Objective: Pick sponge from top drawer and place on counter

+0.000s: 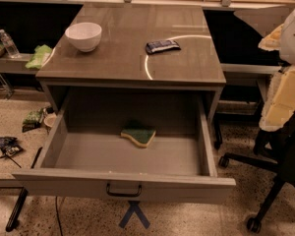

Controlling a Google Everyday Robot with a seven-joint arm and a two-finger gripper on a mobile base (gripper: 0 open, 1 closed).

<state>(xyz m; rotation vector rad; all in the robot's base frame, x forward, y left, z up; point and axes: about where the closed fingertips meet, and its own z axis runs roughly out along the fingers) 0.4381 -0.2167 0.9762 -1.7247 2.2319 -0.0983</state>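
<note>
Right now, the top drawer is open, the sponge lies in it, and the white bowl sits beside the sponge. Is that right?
No. The camera view shows the white bowl on the counter, not beside the sponge. The top drawer is open and the sponge lies in it. The gripper is partly in view.

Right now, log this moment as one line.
top drawer open | sponge inside | counter: bowl, packet | gripper partly in view
</note>
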